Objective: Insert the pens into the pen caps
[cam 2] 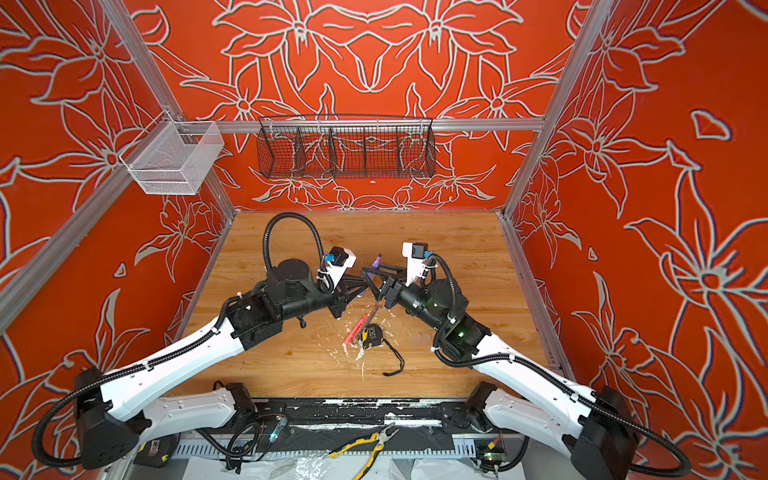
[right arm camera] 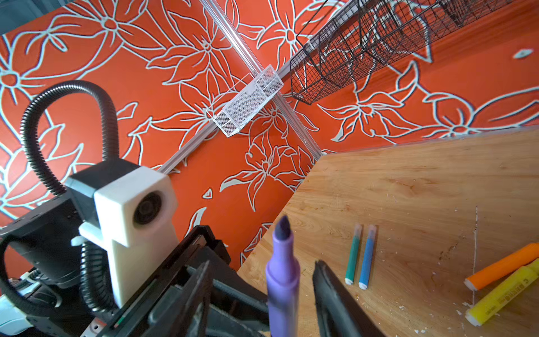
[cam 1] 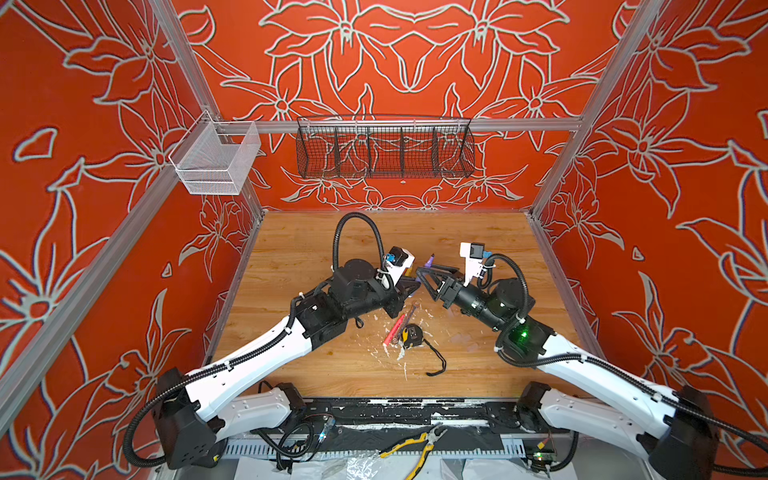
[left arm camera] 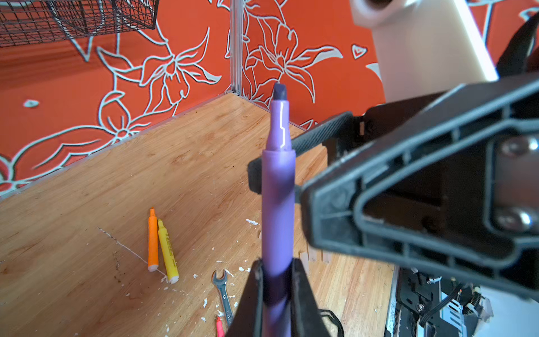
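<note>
**Purple pen raised, no cap in sight**

The left gripper [left arm camera: 277, 264] has its jaws shut on the purple pen [left arm camera: 278, 201], upright above the desk [left arm camera: 87, 218], tip bare. The right gripper [right arm camera: 262, 264] holds its jaws half open either side of it, gripping nothing. Beyond, the orange pen [left arm camera: 152, 239] and yellow pen [left arm camera: 167, 253] lie uncapped. The green pen [right arm camera: 353, 256] and blue pen [right arm camera: 367, 259] seem capped, so perhaps 2 of 6 are done. Loose caps cannot be made out.

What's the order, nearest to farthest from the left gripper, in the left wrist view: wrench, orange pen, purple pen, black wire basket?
1. Purple pen, clamped in the left gripper.
2. Wrench, on the table close by.
3. Orange pen, farther out on the table, beside the yellow pen.
4. Black wire basket, hung up at the back.
</note>
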Controlling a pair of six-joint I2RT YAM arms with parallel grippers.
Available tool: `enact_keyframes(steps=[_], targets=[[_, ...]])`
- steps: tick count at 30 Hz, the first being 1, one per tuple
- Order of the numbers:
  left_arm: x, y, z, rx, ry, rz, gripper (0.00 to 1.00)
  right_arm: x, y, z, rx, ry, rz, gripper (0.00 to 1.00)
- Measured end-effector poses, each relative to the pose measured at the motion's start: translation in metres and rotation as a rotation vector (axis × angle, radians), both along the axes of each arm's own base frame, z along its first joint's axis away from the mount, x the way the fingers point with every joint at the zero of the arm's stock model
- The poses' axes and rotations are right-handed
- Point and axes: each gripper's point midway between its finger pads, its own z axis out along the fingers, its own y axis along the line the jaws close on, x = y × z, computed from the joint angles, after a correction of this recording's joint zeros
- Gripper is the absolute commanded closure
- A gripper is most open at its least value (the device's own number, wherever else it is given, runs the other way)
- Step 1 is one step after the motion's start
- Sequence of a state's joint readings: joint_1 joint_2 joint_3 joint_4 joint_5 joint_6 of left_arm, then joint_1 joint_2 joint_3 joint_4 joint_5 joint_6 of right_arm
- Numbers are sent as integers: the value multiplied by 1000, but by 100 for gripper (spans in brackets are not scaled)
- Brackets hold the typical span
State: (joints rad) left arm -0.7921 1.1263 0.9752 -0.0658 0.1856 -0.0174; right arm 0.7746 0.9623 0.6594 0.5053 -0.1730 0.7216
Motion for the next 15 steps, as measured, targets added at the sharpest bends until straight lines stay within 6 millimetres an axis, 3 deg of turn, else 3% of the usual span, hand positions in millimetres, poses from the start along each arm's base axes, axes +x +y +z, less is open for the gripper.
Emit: enact_keyframes(steps=[4, 11, 15], targets=[[-4, -5, -3, 14, -7, -20, 100, 1, -1, -1, -4, -2, -9, 58], [-7, -8, -3, 23, -18, -35, 100, 5, -4, -5, -20, 8, -41, 85], [-6, -7, -4, 27, -21, -31, 84, 7, -5, -7, -25, 15, -51, 93]])
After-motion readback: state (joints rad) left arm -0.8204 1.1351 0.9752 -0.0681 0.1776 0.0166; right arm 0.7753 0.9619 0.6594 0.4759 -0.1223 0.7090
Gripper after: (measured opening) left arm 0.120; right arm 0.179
